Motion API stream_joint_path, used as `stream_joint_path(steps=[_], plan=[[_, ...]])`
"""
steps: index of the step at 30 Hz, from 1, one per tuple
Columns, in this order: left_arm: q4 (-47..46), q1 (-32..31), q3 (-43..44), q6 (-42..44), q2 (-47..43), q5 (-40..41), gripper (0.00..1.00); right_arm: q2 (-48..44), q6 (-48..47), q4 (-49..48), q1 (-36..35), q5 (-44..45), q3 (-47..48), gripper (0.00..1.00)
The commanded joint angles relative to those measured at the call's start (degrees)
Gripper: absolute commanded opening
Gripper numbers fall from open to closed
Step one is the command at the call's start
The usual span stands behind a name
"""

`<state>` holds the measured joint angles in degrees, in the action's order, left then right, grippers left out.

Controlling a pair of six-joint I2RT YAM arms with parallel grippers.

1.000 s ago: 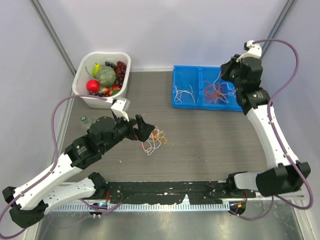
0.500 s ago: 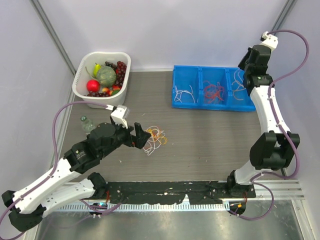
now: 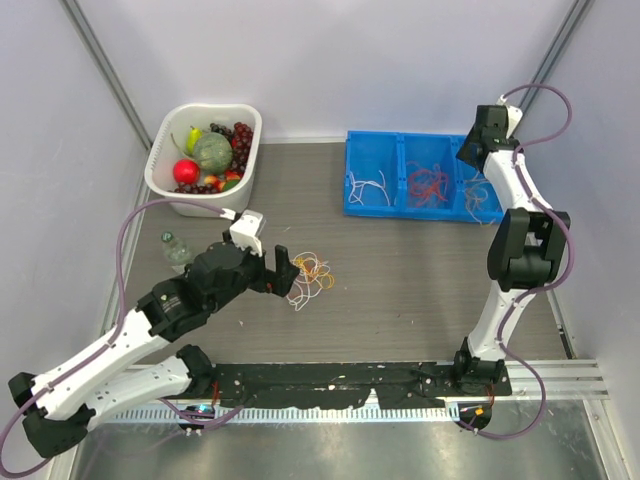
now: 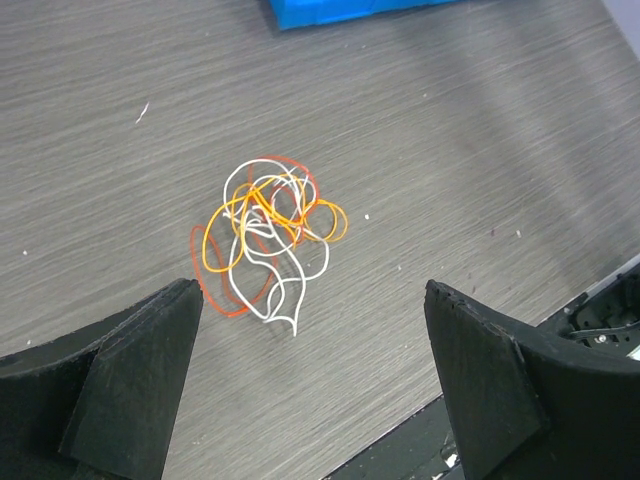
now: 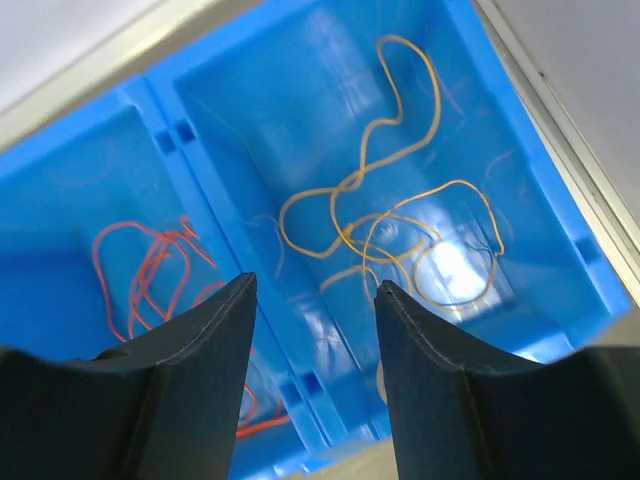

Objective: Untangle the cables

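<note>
A loose tangle of orange, red, white and yellow cables (image 3: 309, 274) (image 4: 268, 236) lies on the grey table. My left gripper (image 3: 283, 270) (image 4: 310, 292) hovers just left of it, open wide, with nothing between its fingers. My right gripper (image 3: 470, 150) (image 5: 315, 285) hangs open and empty over the right end of the blue tray (image 3: 420, 215). Yellow cables (image 5: 400, 230) (image 3: 481, 190) lie in the tray's right compartment, below those fingers. Red cables (image 3: 430, 185) (image 5: 148, 272) fill the middle compartment and white cables (image 3: 368, 187) the left one.
A white basket (image 3: 160, 150) of toy fruit stands at the back left. A small green object (image 3: 172, 246) sits near the left arm. A black strip (image 3: 330, 380) runs along the table's near edge between the arm bases.
My right arm swung from the tray's middle to its right compartment and its jaws went from shut to open. The left gripper shifted slightly beside the tangle.
</note>
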<state>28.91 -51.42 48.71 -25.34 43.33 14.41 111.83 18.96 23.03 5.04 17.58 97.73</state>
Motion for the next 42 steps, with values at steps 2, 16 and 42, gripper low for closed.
stream_joint_path(steps=[2, 16, 42], plan=[[1.33, -0.17, 2.18, -2.95, 3.42, 2.9, 0.96, -6.88, 3.01, 10.98, -0.47, 2.55, 4.75, 0.57], [-9.29, -0.08, -3.79, -15.87, 13.01, -7.9, 0.62, -27.17, 14.51, 1.59, 2.07, -1.91, -29.15, 0.53], [-6.85, 0.0, -6.87, -4.89, 2.81, -11.95, 0.75, -19.04, 63.29, -72.15, 22.38, -30.15, -72.42, 0.53]])
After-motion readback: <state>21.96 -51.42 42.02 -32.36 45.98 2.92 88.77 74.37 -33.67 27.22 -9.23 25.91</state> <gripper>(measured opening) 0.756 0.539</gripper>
